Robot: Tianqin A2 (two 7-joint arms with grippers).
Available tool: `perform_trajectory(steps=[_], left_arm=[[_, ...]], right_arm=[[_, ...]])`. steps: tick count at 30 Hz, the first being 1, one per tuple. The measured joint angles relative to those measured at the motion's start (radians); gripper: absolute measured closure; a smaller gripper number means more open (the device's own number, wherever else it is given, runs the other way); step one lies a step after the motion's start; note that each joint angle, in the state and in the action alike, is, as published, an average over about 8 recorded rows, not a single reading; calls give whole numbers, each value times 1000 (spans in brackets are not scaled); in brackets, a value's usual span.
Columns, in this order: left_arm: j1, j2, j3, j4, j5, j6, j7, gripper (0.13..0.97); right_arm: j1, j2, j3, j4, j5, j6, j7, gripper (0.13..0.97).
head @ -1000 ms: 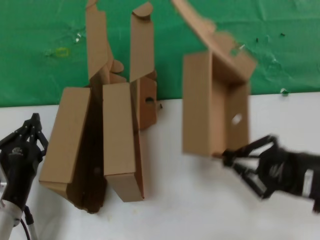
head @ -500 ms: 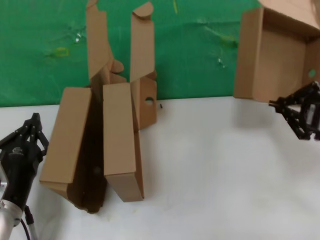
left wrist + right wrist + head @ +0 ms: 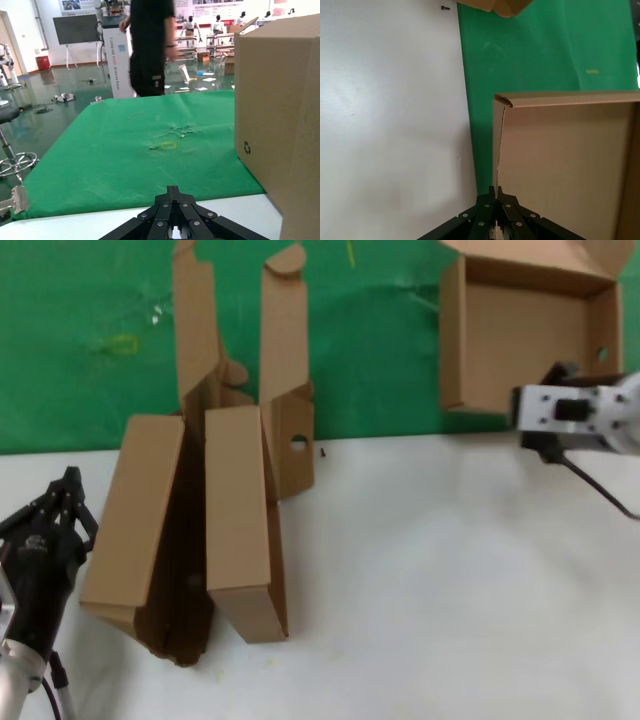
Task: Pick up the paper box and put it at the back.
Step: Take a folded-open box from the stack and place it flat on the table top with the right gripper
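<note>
Paper box: we see the paper box held up at the far right, over the green cloth, its open tray facing us and its lid flap raised along the top edge. A small round hole shows in its right wall.
Right end effector: in the right wrist view we find the right end effector pinching the thin edge of the box's side wall, fingers pressed together on the cardboard. From the head view only the white wrist housing shows, just beside the box's lower right corner.
Left end effector: the left end effector sits low at the near left of the counter, apart from the boxes; its fingers meet at a point, pressed together on nothing.
The back: the back is green cloth with small tears and a yellowish mark, running behind the white counter.
Other boxes: two more brown boxes stand at the left, a wider box leaning left and a narrower box beside it, both with flaps raised against the cloth.
Background: the left wrist view shows a person standing beyond the cloth.
</note>
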Motion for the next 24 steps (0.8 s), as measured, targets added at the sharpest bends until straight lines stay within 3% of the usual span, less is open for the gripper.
perform_trajectory(steps=[10, 24], left_arm=[[0, 0, 0, 0, 0, 0, -1, 954], [0, 0, 0, 0, 0, 0, 0, 954]], right_arm=[[121, -148, -101, -129, -137, -54, -71, 946], [138, -194, -116, -152, -202, -140, -66, 946]])
